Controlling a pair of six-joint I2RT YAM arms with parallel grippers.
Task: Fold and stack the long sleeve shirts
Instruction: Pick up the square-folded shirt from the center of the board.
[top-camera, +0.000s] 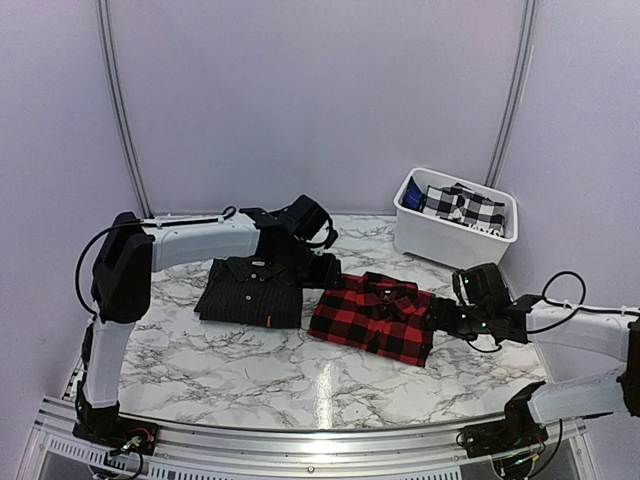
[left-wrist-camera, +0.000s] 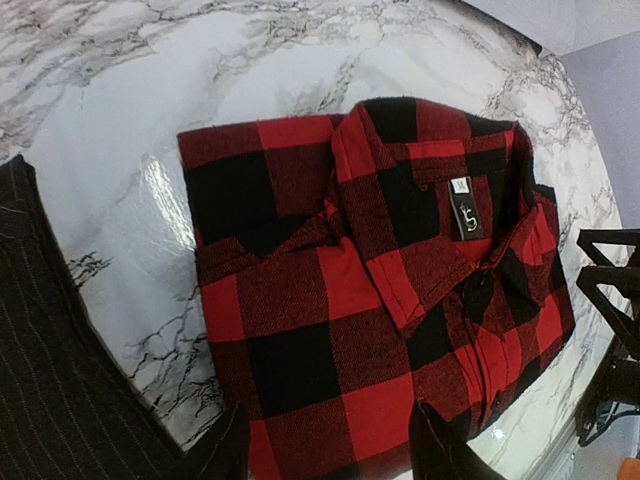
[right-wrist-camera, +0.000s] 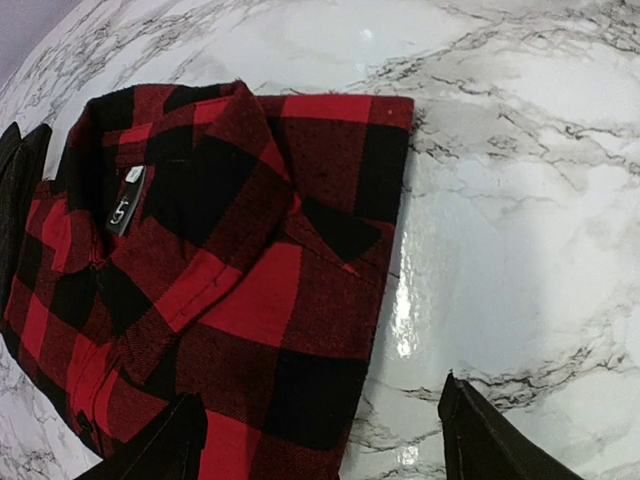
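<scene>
The black pinstriped shirt (top-camera: 250, 290) and the red-and-black flannel shirt (top-camera: 375, 318) lie folded side by side on the marble tabletop (top-camera: 250, 372), close but apart and not yet stacked, the pinstriped one on the left. The left gripper (top-camera: 325, 270) hovers at the flannel's far left corner and the right gripper (top-camera: 447, 315) at its right edge, both with jaws spread and nothing held. The likely hazard is the lift. A pinch that catches only the top layer could let the fold fall open, and uneven motion between the two arms could twist or drag the bundle across the glossy tabletop. The left gripper also sits near the pinstriped shirt and could snag its edge. A white bin (top-camera: 440, 242) of checked cloth (top-camera: 462, 207) stands well behind.
</scene>
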